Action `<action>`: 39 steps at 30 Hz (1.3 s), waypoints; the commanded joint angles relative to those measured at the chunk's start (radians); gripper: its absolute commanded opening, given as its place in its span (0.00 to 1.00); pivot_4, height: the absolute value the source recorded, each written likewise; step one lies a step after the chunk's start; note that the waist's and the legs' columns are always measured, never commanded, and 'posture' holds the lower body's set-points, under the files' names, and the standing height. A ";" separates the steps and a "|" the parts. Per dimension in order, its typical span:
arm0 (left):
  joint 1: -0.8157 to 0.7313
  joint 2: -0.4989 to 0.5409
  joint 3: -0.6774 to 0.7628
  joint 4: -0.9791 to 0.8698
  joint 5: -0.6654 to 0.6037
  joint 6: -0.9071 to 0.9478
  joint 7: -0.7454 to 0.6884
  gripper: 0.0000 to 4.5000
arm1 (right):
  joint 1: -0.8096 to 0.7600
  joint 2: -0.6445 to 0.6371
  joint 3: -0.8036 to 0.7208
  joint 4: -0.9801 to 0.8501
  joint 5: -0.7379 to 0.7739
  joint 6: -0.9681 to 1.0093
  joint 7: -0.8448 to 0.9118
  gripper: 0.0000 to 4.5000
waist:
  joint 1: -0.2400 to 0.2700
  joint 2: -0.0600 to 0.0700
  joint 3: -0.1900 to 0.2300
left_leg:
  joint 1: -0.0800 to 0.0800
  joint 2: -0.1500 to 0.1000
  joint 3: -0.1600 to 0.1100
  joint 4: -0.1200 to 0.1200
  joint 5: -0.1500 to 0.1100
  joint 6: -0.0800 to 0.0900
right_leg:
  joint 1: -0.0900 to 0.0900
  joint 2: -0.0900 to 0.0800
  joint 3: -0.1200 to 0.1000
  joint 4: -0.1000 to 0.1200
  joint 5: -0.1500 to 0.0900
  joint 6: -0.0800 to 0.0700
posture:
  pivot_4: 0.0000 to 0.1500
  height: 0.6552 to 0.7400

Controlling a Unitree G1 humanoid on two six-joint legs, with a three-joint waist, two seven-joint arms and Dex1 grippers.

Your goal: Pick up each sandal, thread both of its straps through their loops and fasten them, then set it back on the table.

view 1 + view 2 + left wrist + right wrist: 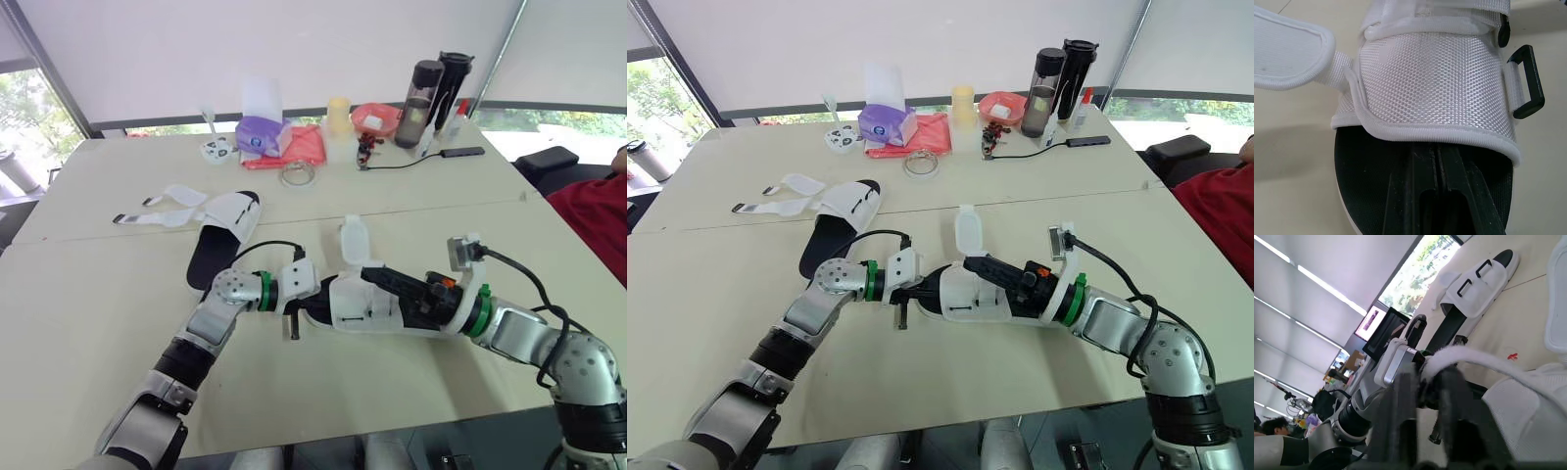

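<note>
Cream tabletop (88,323) under everything, and in the middle of it the action. The near sandal (355,305), white mesh upper over a black sole, is strung between the two arms. Its long axis runs along the line from one set of jaws to the other, so each arm meets it end-on.

The left gripper (1439,152) comes in at the open end, jaws pressed together with nothing between them, lying along the black footbed and pointing under the mesh. The right gripper (384,281) reaches over the opposite end, in the air above the upper. Whether its jaws are clamped on some fabric or empty, I cannot tell.

The second sandal (217,245) lies flat beyond the left jaws, well apart, straps splayed open on the table.

Now the detail that matters. A loose strap (354,238) stands up from the held sandal just beyond the right jaws, nearer to them than to the left pair. Seen along the left jaws, that strap hangs off one side of the upper and the black loop (1526,82) sits on the other. So, as I read it, the strap must cross over the upper to reach the loop, and the right arm is better placed to carry it.
</note>
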 commanded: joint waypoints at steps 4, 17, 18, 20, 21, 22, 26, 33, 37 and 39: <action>0.013 0.011 0.000 -0.008 0.010 0.004 0.007 0.00 | -0.004 -0.013 -0.057 -0.027 -0.064 -0.023 0.023 0.93 | 0.000 0.000 0.000 | 0.000 0.000 0.000 0.000 0.000 0.000 | 0.000 0.000 0.000 0.000 0.000 0.000 | 1.00 1.00; 0.005 0.007 -0.013 0.008 0.024 -0.010 0.007 0.00 | -0.208 -0.124 0.040 0.084 -0.560 -0.156 0.174 0.99 | -0.001 0.000 0.000 | 0.000 0.000 0.001 0.000 0.000 0.000 | 0.000 0.001 0.000 0.000 0.000 0.000 | 1.00 1.00; 0.002 0.011 -0.019 0.013 0.033 -0.013 0.004 0.00 | -0.245 -0.137 0.084 0.134 -0.624 -0.150 0.185 0.99 | -0.001 0.000 0.000 | 0.000 0.000 0.001 0.000 0.000 0.000 | 0.000 0.000 0.000 0.000 0.000 0.000 | 1.00 1.00; -0.003 0.016 -0.031 0.018 0.049 -0.017 0.000 0.00 | -0.289 -0.151 0.142 0.199 -0.708 -0.140 0.218 0.99 | 0.000 0.000 0.000 | 0.000 0.000 0.002 0.001 0.000 0.000 | 0.000 0.000 0.000 0.000 0.000 0.000 | 1.00 1.00; -0.007 0.021 -0.039 0.020 0.059 -0.020 -0.003 0.00 | -0.319 -0.143 0.152 0.234 -0.716 -0.119 0.232 0.99 | 0.000 0.000 0.000 | 0.000 0.000 0.001 0.001 0.000 0.000 | 0.000 0.000 0.000 0.000 0.000 0.000 | 1.00 1.00; -0.009 0.023 -0.043 0.022 0.066 -0.023 -0.005 0.00 | -0.340 -0.134 0.156 0.257 -0.722 -0.105 0.243 0.99 | 0.000 0.000 0.000 | 0.000 0.000 0.001 0.000 0.000 0.000 | 0.000 0.000 0.000 0.000 0.000 0.000 | 1.00 1.00; -0.015 0.020 -0.046 0.025 0.067 -0.034 0.004 0.00 | -0.416 -0.093 0.134 0.321 -0.703 -0.022 0.273 0.99 | -0.001 0.001 0.000 | 0.000 0.000 0.001 0.000 0.000 0.000 | -0.001 0.000 0.001 0.000 0.002 0.003 | 1.00 1.00; -0.006 0.019 -0.045 0.013 0.062 -0.031 0.013 0.00 | -0.463 -0.044 0.081 0.353 -0.694 0.069 0.288 0.94 | 0.000 0.001 0.000 | 0.000 0.000 0.001 0.000 0.000 0.000 | -0.001 0.000 0.000 0.000 0.002 0.003 | 1.00 1.00; -0.004 0.016 -0.042 0.009 0.057 -0.029 0.018 0.00 | -0.459 -0.045 0.088 0.351 -0.708 0.116 0.315 0.56 | 0.000 0.001 0.000 | 0.000 0.000 0.001 0.000 0.000 0.000 | -0.001 0.000 0.000 0.001 0.002 0.004 | 1.00 1.00; -0.005 0.016 -0.041 0.009 0.057 -0.029 0.019 0.00 | -0.456 -0.044 0.086 0.345 -0.713 0.124 0.326 0.32 | 0.000 0.001 0.000 | 0.000 0.000 0.001 0.000 0.000 0.000 | -0.001 0.000 0.000 0.001 0.002 0.004 | 1.00 1.00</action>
